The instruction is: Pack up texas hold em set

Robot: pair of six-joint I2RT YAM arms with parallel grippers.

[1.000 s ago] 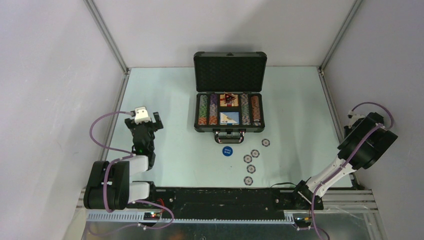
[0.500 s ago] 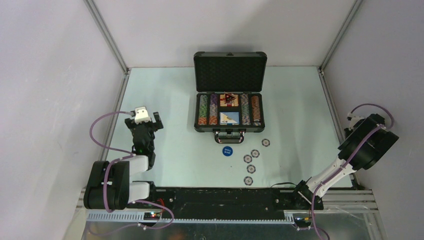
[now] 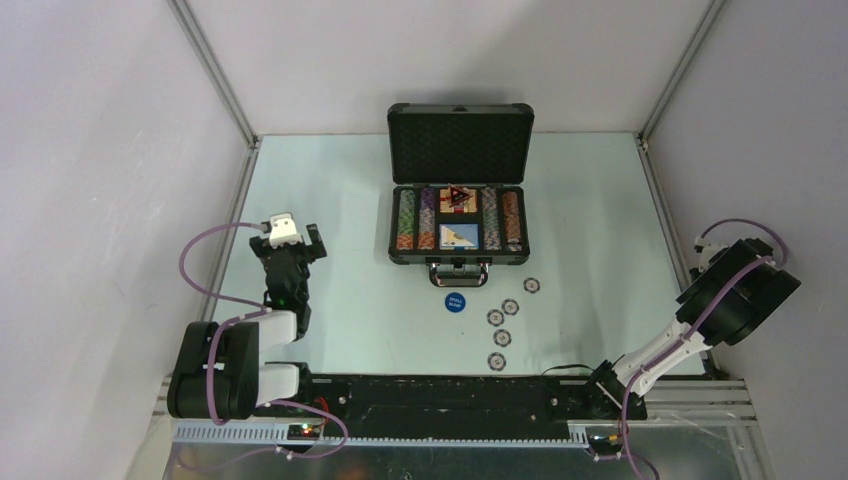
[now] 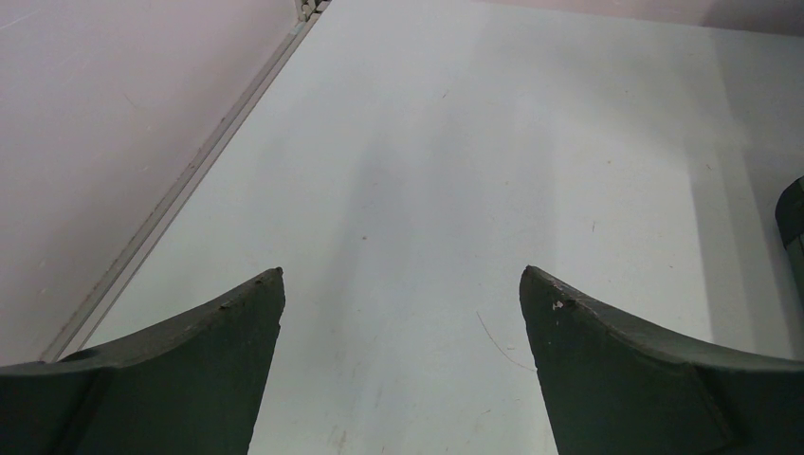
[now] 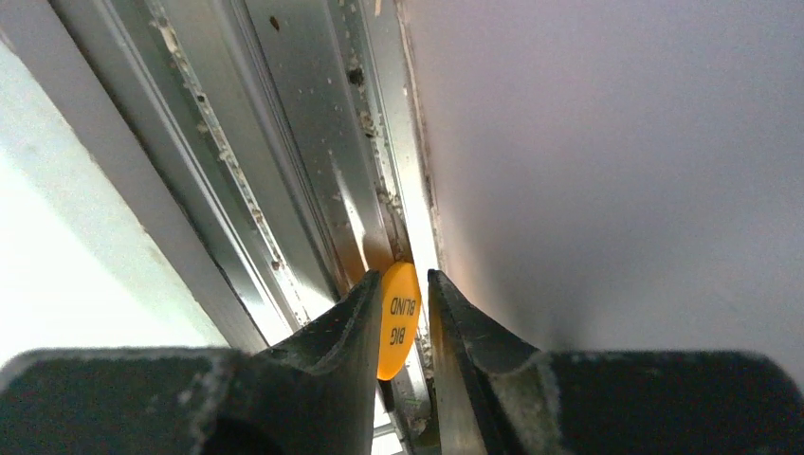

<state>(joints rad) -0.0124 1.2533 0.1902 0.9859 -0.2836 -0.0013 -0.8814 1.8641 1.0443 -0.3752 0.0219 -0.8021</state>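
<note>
Round orange plastic button is being reached for by right gripper, which is being drawn back from dark grey briefcase toward table front; stowing pending. Left gripper is being held wide, empty.

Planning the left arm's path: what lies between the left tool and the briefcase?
Only bare table separates the left tool from the briefcase, as the top view shows.

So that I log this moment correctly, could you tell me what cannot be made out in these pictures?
Top view: the right arm hides the right gripper and the orange button it reaches for.
Right wrist view: the fingers cover the button's sides and lower edge.
Top view: the loose chips are too small to read.
Left wrist view: a dark shape is cut off by the right edge.
</note>
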